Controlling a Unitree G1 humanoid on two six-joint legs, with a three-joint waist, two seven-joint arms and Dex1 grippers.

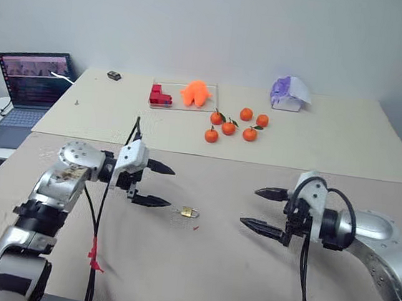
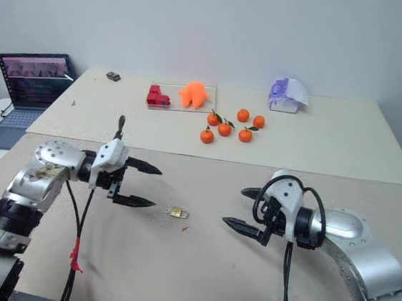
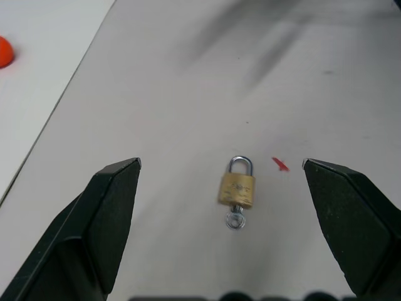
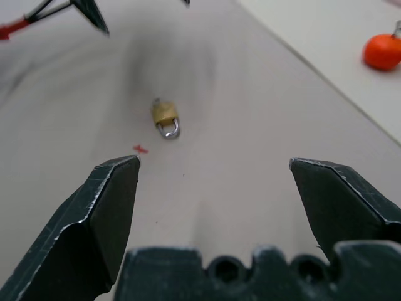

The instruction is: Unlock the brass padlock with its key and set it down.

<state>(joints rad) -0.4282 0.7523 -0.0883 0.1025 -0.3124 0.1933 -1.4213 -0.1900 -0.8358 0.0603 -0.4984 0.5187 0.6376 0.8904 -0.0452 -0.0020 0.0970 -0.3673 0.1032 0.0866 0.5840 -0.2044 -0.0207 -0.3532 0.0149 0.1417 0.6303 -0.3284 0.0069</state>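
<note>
The brass padlock lies flat on the counter, between the two hands and touched by neither. The left hand hangs just beside it, fingers spread wide and empty, tips aimed across toward the lock. The right hand faces it from the other side, also spread wide and empty, and sits farther off, so the left looks the nearer of the two.

In the left wrist view the padlock's long axis runs straight away from that hand: the key sticks out of the body's near end, the silver shackle points away. The shackle looks seated in the body, though whether it is locked I can't tell. A small red mark lies beside it.

Count: one padlock, one key, two hands. On the far counter, six tangerines, well apart from the lock.
</note>
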